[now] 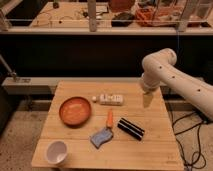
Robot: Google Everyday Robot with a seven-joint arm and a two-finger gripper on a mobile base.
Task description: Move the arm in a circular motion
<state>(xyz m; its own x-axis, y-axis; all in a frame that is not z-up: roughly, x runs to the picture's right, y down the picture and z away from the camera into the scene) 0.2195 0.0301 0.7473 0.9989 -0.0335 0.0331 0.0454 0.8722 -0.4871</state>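
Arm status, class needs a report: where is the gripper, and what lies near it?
Gripper hangs over the table near its far right corner. Arm bent above it. Nearest thing: white packet, apart from it.

Field notes. My gripper [147, 98] hangs over the far right of the wooden table [150, 150]. The table is pale planks, mid-scene. The floor [17, 135] is speckled grey on the left, and black cables [196, 142] lie on it at right. Behind the table is a dark panel [75, 60] under a pale rail [60, 30]. Farther back stands a lit, cluttered workbench [60, 12].
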